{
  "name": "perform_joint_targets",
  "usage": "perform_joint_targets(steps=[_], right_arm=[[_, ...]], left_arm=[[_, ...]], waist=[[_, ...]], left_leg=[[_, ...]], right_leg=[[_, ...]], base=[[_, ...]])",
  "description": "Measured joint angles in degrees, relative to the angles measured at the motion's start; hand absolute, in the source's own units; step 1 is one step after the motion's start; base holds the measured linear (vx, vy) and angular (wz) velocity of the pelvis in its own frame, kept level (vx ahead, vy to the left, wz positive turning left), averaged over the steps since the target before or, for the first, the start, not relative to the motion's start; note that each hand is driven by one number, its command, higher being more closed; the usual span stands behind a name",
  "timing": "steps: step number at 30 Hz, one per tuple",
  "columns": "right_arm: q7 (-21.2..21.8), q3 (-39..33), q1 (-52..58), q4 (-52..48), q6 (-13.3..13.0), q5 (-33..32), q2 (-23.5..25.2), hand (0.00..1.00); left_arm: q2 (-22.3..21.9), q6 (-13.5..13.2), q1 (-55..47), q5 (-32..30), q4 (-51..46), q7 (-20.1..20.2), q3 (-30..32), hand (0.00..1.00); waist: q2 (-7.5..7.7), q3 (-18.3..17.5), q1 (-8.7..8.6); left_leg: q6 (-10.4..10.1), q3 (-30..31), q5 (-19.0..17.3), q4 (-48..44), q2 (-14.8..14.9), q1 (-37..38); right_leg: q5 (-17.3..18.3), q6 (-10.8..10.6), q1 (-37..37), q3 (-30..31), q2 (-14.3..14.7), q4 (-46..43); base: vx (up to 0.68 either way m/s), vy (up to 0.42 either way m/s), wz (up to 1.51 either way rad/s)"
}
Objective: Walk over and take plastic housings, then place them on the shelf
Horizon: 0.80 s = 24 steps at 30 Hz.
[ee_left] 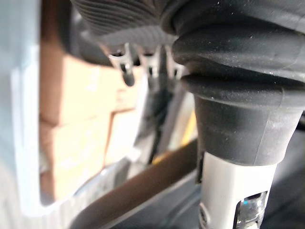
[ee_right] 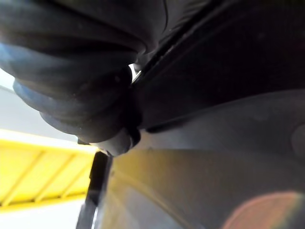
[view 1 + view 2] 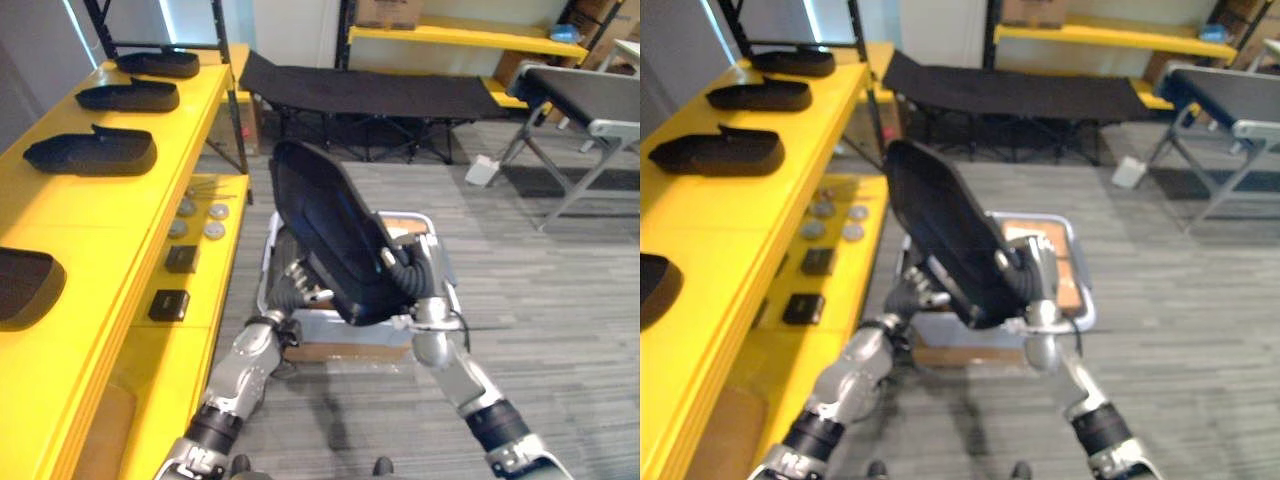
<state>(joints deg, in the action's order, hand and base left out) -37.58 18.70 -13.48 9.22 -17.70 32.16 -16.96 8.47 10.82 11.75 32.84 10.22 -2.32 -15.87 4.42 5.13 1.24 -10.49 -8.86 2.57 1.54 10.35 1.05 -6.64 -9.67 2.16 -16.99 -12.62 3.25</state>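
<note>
I hold one black housing (image 3: pixel 330 230) tilted up on edge between my two hands, above a white-rimmed bin (image 3: pixel 1035 215) and just right of the yellow shelf (image 3: pixel 90 240). My left hand (image 3: pixel 300 280) is tucked under its lower left side, arm bent up from below. My right hand (image 3: pixel 410 275) lies against its right edge, wrist cover touching it. My right hand grips it; my left hand is open and does not grip. Four more housings lie on the top shelf (image 3: pixel 90 153) (image 3: pixel 128 96) (image 3: pixel 158 64) (image 3: pixel 20 285). The lower shelf carries two small black boxes (image 3: pixel 181 259) (image 3: pixel 168 305) and four grey discs (image 3: pixel 214 230).
</note>
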Motion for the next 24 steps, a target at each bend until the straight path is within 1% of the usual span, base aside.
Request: perform_joint_targets(steps=[2, 5, 8, 9, 10, 13, 14, 15, 16, 18, 21, 24], right_arm=[[0.06, 0.08, 0.30, 0.00, -0.13, -0.30, 0.00, 1.00], [0.35, 0.68, 1.21, 0.00, -0.76, -2.18, 0.11, 1.00], [1.54, 2.27, 1.47, 0.00, -1.02, -2.40, 0.16, 1.00], [1.77, 3.00, 1.55, 0.01, -1.12, -2.44, 0.34, 1.00], [2.32, 3.55, 1.73, 0.02, -1.16, -2.49, 1.18, 1.00], [2.52, 3.95, 1.77, 0.21, -1.15, -3.26, 2.09, 1.00], [2.50, 4.08, 1.91, 0.50, -1.10, -3.86, 2.86, 1.00], [2.43, 4.19, 1.99, 0.68, -0.98, -4.51, 3.29, 1.00], [2.38, 4.30, 1.99, 0.92, -0.98, -4.53, 3.64, 1.00], [1.82, 4.57, 1.98, 2.25, -0.97, -4.60, 4.73, 1.00], [0.68, 4.70, 2.04, 3.72, -0.97, -4.98, 6.03, 1.00], [-0.21, 5.43, 2.04, 5.05, -0.95, -5.01, 6.60, 1.00]], left_arm=[[-0.07, 0.44, -0.41, 1.73, 0.00, 0.39, -0.19, 0.00], [-0.49, 0.64, -0.57, 7.09, 0.08, 0.33, -0.73, 0.00], [-1.69, 0.28, -0.57, 11.42, 0.45, -0.21, -0.92, 0.00], [-2.16, -0.08, -0.57, 12.37, 0.72, -0.48, -1.18, 0.00], [-2.50, -1.17, -0.57, 14.59, 1.72, -0.96, -1.44, 0.00], [-2.95, -2.74, -0.57, 17.15, 2.60, -1.87, -1.77, 0.00], [-2.94, -3.86, -0.57, 18.55, 2.59, -2.61, -1.79, 0.00], [-3.00, -5.27, -0.56, 18.99, 2.59, -3.38, -1.81, 1.00], [-3.05, -5.92, -0.57, 19.17, 2.59, -3.82, -1.82, 1.00], [-3.52, -8.14, -0.56, 20.73, 2.59, -4.65, -1.73, 1.00], [-4.54, -10.01, -0.56, 20.78, 2.59, -5.90, -1.18, 1.00], [-4.68, -12.27, -0.39, 20.76, 2.59, -5.97, -1.16, 1.00]], waist=[[-0.59, -0.51, 0.11], [-1.73, -1.26, 0.35], [-2.24, -1.61, 0.37], [-2.23, -1.64, 0.37], [-2.18, -1.68, 0.38], [-2.08, -1.74, 0.37], [-1.98, -1.80, 0.37], [-1.90, -1.86, 0.35], [-1.86, -1.88, 0.31], [-1.79, -1.92, 0.31], [-1.69, -1.99, 0.30], [-1.41, -2.17, 0.27]], left_leg=[[0.00, 0.02, -0.01, 0.02, 0.00, 0.00], [0.00, 0.08, -0.01, 0.02, 0.00, 0.00], [0.00, 0.11, -0.01, 0.00, 0.00, 0.04], [0.00, 0.12, 0.00, 0.00, 0.00, 0.06], [0.00, 0.13, 0.00, 0.00, 0.00, 0.06], [-0.01, 0.13, 0.01, 0.01, 0.00, 0.07], [-0.01, 0.13, 0.01, 0.01, 0.00, 0.07], [-0.01, 0.13, 0.01, 0.03, 0.00, 0.06], [-0.01, 0.12, 0.01, 0.03, 0.00, 0.07], [-0.01, 0.12, 0.01, 0.05, 0.00, 0.06], [-0.01, 0.12, 0.01, 0.05, 0.00, 0.05], [-0.01, 0.12, 0.01, 0.05, 0.00, 0.05]], right_leg=[[0.00, 0.00, 0.00, -0.02, 0.00, 0.01], [0.00, 0.00, 0.05, -0.08, 0.00, 0.02], [0.00, 0.00, 0.08, -0.10, 0.00, 0.02], [0.00, 0.00, 0.09, -0.10, 0.00, 0.02], [0.00, 0.00, 0.09, -0.10, 0.00, 0.02], [0.00, 0.00, 0.08, -0.11, 0.00, 0.02], [0.01, 0.01, 0.08, -0.12, 0.00, 0.02], [0.00, 0.01, 0.07, -0.12, 0.00, 0.02], [0.01, 0.01, 0.07, -0.12, 0.00, 0.03], [0.00, 0.01, 0.09, -0.15, 0.00, 0.07], [0.00, 0.01, 0.10, -0.17, 0.00, 0.12], [0.01, 0.01, 0.12, -0.20, 0.00, 0.18]], base=[[0.00, 0.000, 0.00], [0.00, 0.000, 0.00], [0.00, 0.000, 0.00], [0.00, 0.000, 0.00], [0.00, 0.000, 0.00], [0.00, 0.000, 0.00], [0.00, 0.000, 0.00], [0.00, 0.000, 0.00], [0.00, 0.000, 0.00], [0.00, 0.000, 0.00], [0.00, 0.000, 0.00], [0.00, 0.000, 0.00]])
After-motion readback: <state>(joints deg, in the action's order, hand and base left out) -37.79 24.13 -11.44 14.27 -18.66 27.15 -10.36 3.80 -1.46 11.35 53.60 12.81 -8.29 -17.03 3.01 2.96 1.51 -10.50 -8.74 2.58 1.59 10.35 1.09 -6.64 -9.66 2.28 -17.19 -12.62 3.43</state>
